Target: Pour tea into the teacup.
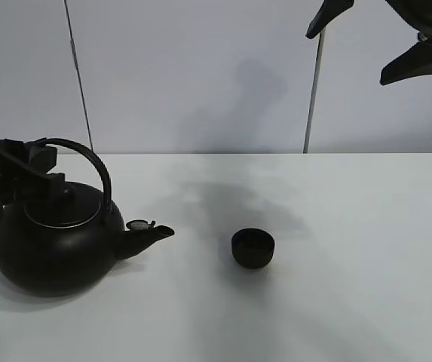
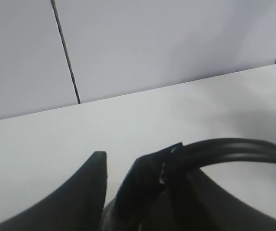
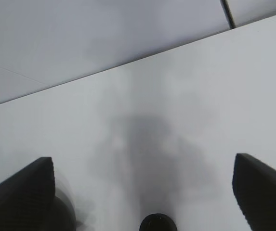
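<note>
Honestly, a few things looked dicey at this moment.

Teacup spot: the teacup [image 1: 252,248] sat alone around the middle of the counter [image 1: 366,249], a bit toward the front edge, well apart from everything else.

Kettle spot: the kettle [image 1: 53,245] stood near the left edge, spout [image 1: 151,234] aimed at the cup.

Left gripper: the left gripper [image 2: 121,180] was at the kettle's handle [image 2: 239,147]; one finger [image 2: 145,185] touched the handle, but I couldn't tell if the jaws were actually clamped on it.

Right gripper: the right gripper [image 3: 142,185] hung high over the back right corner, fingers wide apart, holding nothing.

Risk, grip: the handle was a thin smooth arch, so my guess is the heavy pot could swing or slip once lifted.

Risk, aim: tiny cup mouth versus a stubby spout, so tea could easily have splashed past it.

Risk, cup: small and light-looking, so a bump from the spout would probably have shoved it.

Materials: the kettle was round, matte black, cast-iron-looking, with a shiny lid rim [image 1: 61,219]; the cup was matte black and bowl-shaped; the counter was plain smooth white.
</note>
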